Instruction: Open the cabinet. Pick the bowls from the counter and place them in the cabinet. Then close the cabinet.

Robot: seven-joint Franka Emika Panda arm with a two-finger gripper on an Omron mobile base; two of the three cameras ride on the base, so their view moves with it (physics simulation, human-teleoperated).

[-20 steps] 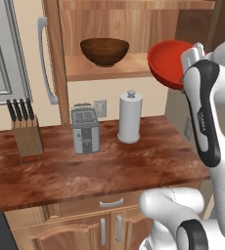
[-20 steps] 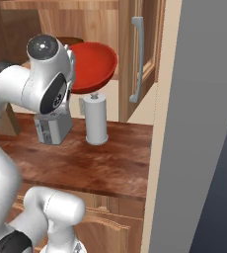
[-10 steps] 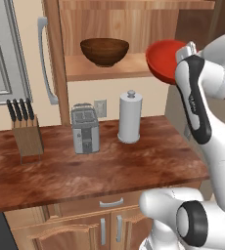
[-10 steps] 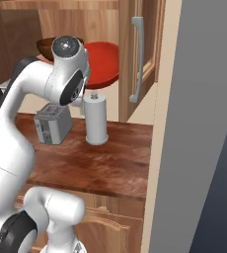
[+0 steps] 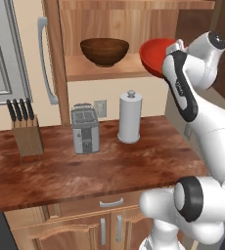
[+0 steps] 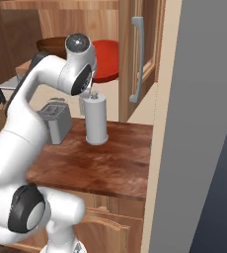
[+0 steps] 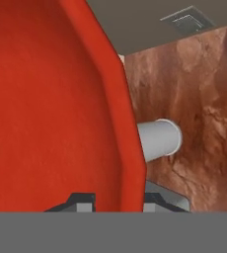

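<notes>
Red and glossy, the shallow bowl [image 5: 156, 54] is held by its rim in the clenched gripper [image 7: 116, 201] at the right end of the open cabinet [image 5: 134, 19], level with its shelf [image 5: 78, 71]. On that shelf, further left, the dark brown wooden bowl [image 5: 104, 51] is seen upright. Below, on the reddish-brown counter [image 5: 100, 171], a paper towel holder [image 5: 130, 117], a toaster [image 5: 85, 128] and a knife block [image 5: 25, 134] are lined up.

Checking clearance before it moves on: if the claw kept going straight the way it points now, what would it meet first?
The claw is shut on the red bowl, pointing down. Beyond the rim, the paper towel holder looks first in line, then the counter; depth is unclear.
</notes>
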